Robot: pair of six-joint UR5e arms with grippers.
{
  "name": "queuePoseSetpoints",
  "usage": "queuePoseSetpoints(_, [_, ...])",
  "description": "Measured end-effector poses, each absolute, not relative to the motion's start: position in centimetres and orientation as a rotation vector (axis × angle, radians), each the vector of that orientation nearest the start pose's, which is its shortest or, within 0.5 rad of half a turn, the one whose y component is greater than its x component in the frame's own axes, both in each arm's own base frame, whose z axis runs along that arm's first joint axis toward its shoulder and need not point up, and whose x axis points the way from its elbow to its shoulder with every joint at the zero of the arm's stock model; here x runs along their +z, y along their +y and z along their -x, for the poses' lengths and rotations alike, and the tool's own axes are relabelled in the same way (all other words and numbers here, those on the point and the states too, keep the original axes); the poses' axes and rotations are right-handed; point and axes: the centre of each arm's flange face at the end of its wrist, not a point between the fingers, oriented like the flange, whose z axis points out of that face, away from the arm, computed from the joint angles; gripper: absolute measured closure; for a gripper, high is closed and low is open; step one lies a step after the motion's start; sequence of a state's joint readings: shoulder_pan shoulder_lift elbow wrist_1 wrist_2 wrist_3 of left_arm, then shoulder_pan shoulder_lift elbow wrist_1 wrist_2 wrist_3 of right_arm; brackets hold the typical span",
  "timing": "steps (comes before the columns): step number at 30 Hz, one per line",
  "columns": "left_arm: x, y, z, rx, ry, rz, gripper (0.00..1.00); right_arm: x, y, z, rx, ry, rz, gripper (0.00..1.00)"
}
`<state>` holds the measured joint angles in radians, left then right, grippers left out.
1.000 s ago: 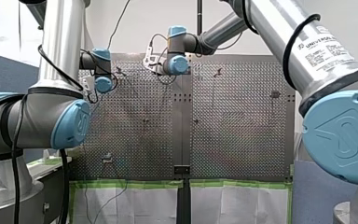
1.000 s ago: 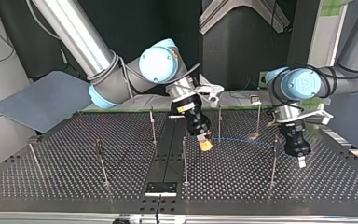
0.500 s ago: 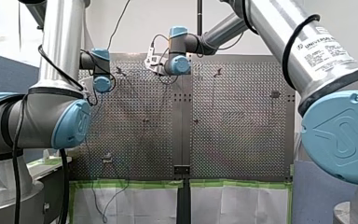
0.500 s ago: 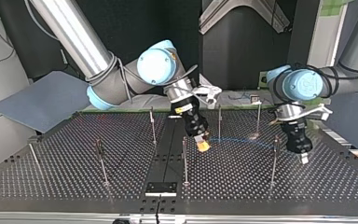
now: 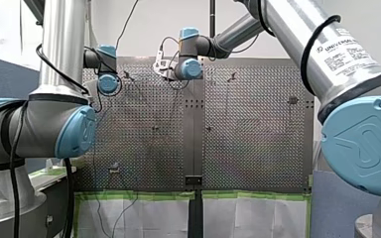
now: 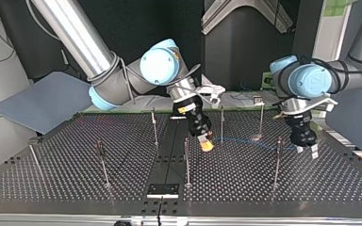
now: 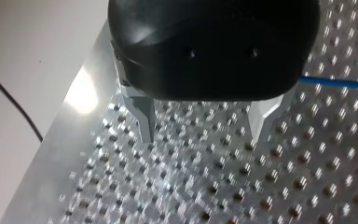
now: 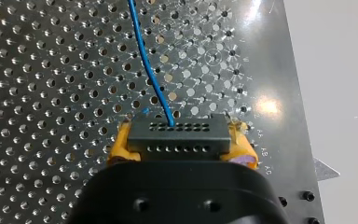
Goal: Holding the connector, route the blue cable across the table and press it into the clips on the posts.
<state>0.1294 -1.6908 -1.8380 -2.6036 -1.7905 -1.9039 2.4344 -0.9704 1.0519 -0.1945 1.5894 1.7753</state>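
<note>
My right tool (image 8: 181,148) is pinching a dark grey rectangular connector (image 8: 177,136), with rows of small holes, between its yellow pads (image 8: 121,150). It is holding the connector just above the perforated metal surface (image 8: 37,70). A thin blue cable (image 8: 151,79) is coming out of the connector's face and curving away ahead of the tool over the holes.

In the top view this tool is hanging tilted near the middle of the surface, beside a thin upright metal post (image 6: 222,123). The cable is running from it toward the view's right, passing close to a second post (image 6: 261,120) and reaching toward my left tool (image 6: 308,150). I cannot tell whether the cable is sitting in any clip.

My left tool's metal fingers (image 7: 144,119) are standing spread with nothing between them, pointing down close over the surface. The blue cable is lying just beside that tool.
</note>
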Motion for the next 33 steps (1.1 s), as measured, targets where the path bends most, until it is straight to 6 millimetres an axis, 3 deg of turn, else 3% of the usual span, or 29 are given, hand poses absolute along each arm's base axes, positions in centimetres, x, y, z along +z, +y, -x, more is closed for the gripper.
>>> queuePoseSetpoints(17, [34.0,-7.0,-44.7,-0.144,1.516,0.483,0.00,39.2,-38.1,-64.9,-2.578,1.079,2.148,1.00])
queuePoseSetpoints(27, [37.5,-7.8,-42.1,-0.168,1.452,0.446,0.00,39.1,-38.1,-64.7,-2.566,1.086,2.158,1.00])
queuePoseSetpoints(33, [38.2,-8.3,-41.7,-0.188,1.442,0.418,0.00,39.1,-38.5,-64.4,-2.559,1.102,2.166,1.00])
